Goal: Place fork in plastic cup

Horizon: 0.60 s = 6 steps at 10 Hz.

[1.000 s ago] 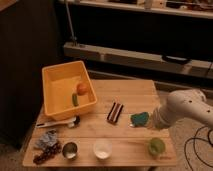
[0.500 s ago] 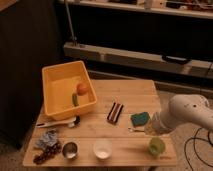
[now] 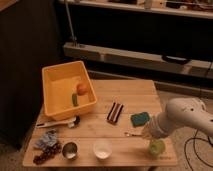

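Placement of the fork (image 3: pixel 129 134) is judged not yet done. In the camera view the fork is seen as a thin pale sliver over the wooden worktop (image 3: pixel 125 94), at about 10 o'clock of the plastic cup (image 3: pixel 156 148) and just at 9 o'clock of the hand (image 3: pixel 148 132). The hand is carried on a bulky white arm (image 3: pixel 186 117) that reaches in from 3 o'clock, and it is found just beside the cup, at 11 o'clock of it. The hand is closed narrow, but it cannot be told whether the fork is held by it or only lies beside it. The cup stands upright near the 5 o'clock corner of the worktop, and nothing can be made out inside it.

A green sponge (image 3: pixel 140 118) is seen near the fork at 1 o'clock. A white cup (image 3: pixel 102 148) and a steel cup (image 3: pixel 70 150) are lined up at 9 o'clock of the plastic cup, well apart from it. A yellow bin (image 3: pixel 56 80) is set at the 10 o'clock side.

The fork is judged to be light, stiff, very thin and rather slippery, so little is offered for a grasp if it lies flat. It is best pinched across the narrow handle near its middle. The cup is judged light and easily tipped. The fork should therefore be brought upright over the opening and lowered inside before it is let go, not dropped against the rim.
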Tool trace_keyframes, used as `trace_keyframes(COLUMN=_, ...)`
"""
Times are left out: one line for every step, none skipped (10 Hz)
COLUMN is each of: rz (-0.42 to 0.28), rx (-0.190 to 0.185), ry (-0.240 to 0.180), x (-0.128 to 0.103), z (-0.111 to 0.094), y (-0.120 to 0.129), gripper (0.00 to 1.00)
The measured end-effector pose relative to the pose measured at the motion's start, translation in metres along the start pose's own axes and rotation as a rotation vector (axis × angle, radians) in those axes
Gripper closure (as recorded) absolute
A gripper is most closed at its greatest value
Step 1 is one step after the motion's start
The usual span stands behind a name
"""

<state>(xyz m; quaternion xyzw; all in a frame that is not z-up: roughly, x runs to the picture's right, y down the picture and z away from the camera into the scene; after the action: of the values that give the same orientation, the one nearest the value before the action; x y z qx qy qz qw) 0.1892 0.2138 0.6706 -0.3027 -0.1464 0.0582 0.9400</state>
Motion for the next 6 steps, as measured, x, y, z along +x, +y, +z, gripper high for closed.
trace_keyframes(rz=0.0, rx=0.0, ry=0.002, x=-0.001, z=0.0, y=0.001, gripper=1.0)
trace_keyframes(rz=0.007, rx=0.002, ry=0.003, x=0.001, z=-0.001, y=0.004, gripper=1.0)
trace_keyframes(rz=0.015, rx=0.003, ry=0.004, x=0.003, z=-0.002, y=0.007, gripper=1.0)
trace_keyframes(rz=0.022, rx=0.004, ry=0.004, x=0.005, z=-0.003, y=0.009, gripper=1.0)
trace_keyframes(rz=0.03, rx=0.003, ry=0.002, x=0.007, z=-0.004, y=0.012, gripper=1.0)
trace_keyframes(rz=0.036, rx=0.005, ry=-0.002, x=0.01, z=-0.005, y=0.015, gripper=1.0)
